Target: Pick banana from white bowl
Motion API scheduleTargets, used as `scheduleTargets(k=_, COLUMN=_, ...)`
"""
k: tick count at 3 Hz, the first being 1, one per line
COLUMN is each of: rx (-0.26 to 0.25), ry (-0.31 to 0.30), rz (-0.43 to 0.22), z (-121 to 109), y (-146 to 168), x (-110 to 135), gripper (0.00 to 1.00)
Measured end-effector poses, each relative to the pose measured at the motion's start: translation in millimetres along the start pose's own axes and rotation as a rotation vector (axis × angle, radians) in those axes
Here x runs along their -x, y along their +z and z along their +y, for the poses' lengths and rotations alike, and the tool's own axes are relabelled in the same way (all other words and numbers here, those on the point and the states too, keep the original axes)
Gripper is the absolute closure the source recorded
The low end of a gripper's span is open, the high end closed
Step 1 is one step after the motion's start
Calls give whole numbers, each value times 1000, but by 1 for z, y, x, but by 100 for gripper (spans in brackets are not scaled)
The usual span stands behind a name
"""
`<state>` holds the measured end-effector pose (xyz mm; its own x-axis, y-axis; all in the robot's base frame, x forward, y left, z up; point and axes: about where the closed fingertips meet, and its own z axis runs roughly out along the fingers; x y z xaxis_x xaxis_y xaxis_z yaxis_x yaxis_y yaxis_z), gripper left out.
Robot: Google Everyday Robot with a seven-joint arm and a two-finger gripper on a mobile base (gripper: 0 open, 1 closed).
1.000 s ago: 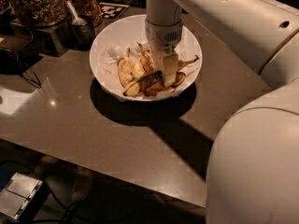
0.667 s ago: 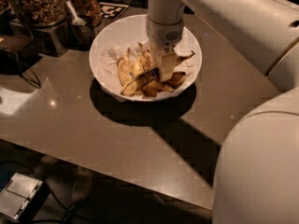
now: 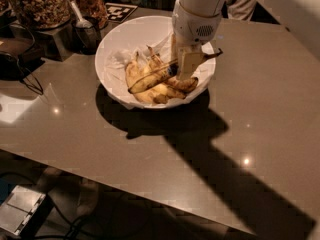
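Camera view: pincer (image 3: 186, 70) points down inside the bowl (image 3: 107, 51), over its right half. Open or closed: closed. Banana (image 3: 183, 84), brown-blotched, is held in the pincer tip. Thin dark stem (image 3: 216, 54) pokes out just right of the pincer. Other bananas (image 3: 145, 81) piled just left of it. Bowl sits on the tabletop (image 3: 260, 109). Jars (image 3: 40, 4) well left of the pincer.

Wide, round white bowl (image 3: 107, 50) lined with crumpled white paper, standing upright at far centre. Inside it, toward near right, short plump yellow banana (image 3: 184, 85) with heavy brown blotches, held roughly flat. White gripper (image 3: 187, 68) lowered into bowl's right side, gripping banana.
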<state>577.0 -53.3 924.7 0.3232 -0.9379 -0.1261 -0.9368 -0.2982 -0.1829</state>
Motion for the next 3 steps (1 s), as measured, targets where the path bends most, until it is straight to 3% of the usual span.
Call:
scheduleTargets(k=1, rx=-51, ry=53, rz=-70, z=26, y=-25, x=4, gripper=100)
scheduleTargets(k=3, rx=-124, ry=255, rz=-161, z=103, y=-59, x=11, gripper=100)
